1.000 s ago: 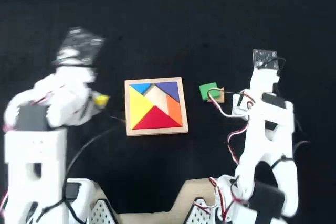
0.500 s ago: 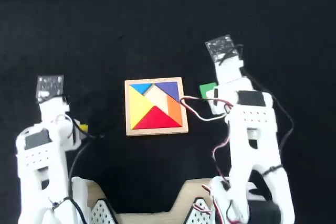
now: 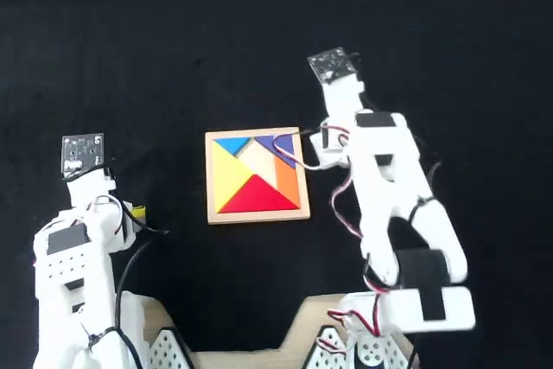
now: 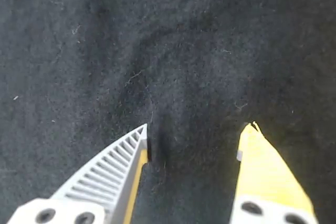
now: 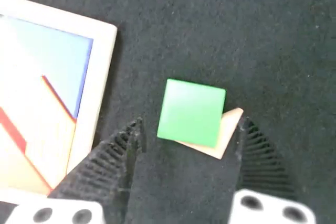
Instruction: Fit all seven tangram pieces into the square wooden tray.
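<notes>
When checking the right gripper [image 5: 190,123], note fingers spread apart on either side of the green square [image 5: 191,112], just outside the tray [image 5: 102,77]. Note green square lying partly on a tan piece [image 5: 227,132]. Find left gripper [image 4: 198,126] likewise spread apart over black cloth [image 4: 157,35], well apart from tray on the opposite side. Count five coloured pieces [image 3: 255,192] seated inside tray.
</notes>
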### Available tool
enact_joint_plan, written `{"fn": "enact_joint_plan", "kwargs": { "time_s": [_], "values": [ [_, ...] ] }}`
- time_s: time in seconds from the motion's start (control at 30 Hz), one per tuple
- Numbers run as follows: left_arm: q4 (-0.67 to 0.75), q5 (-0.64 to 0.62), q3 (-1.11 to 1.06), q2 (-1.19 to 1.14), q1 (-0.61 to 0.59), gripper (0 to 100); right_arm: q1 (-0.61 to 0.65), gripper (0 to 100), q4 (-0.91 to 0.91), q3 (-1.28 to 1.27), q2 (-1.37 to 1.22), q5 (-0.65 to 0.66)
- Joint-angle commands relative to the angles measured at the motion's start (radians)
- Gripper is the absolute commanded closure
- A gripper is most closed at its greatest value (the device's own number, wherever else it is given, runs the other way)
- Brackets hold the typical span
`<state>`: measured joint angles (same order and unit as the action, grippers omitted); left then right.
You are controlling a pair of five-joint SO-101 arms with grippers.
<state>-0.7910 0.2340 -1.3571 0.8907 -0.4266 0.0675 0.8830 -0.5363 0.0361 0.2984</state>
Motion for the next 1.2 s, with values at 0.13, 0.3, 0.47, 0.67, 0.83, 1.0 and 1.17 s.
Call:
{"fn": "enact_joint_plan", "kwargs": {
  "time_s": [0.13, 0.3, 0.47, 0.67, 0.83, 1.0, 1.17],
  "values": [
    [0.012, -0.009, 0.012, 0.008, 0.002, 73, -0.017, 76.0, 0.023, 0.093, -0.059, 0.023],
    [0.012, -0.011, 0.005, 0.009, 0.022, 73, -0.017, 80.1, 0.018, 0.099, -0.091, 0.025],
    [0.012, -0.011, 0.005, 0.011, 0.022, 73, -0.048, 77.5, 0.021, 0.151, -0.15, 0.023],
    [0.012, -0.011, 0.005, 0.012, 0.022, 73, -0.075, 77.3, 0.025, 0.202, -0.213, 0.021],
    [0.012, -0.011, 0.005, 0.014, 0.022, 73, -0.075, 77.3, 0.023, 0.211, -0.236, 0.023],
    [0.012, -0.011, 0.004, 0.014, 0.022, 73, -0.075, 71.5, 0.117, 0.272, -0.22, 0.017],
    [0.012, -0.011, 0.004, 0.014, 0.022, 73, -0.074, 69.8, 0.16, 0.314, -0.194, 0.025]
  ]
}}
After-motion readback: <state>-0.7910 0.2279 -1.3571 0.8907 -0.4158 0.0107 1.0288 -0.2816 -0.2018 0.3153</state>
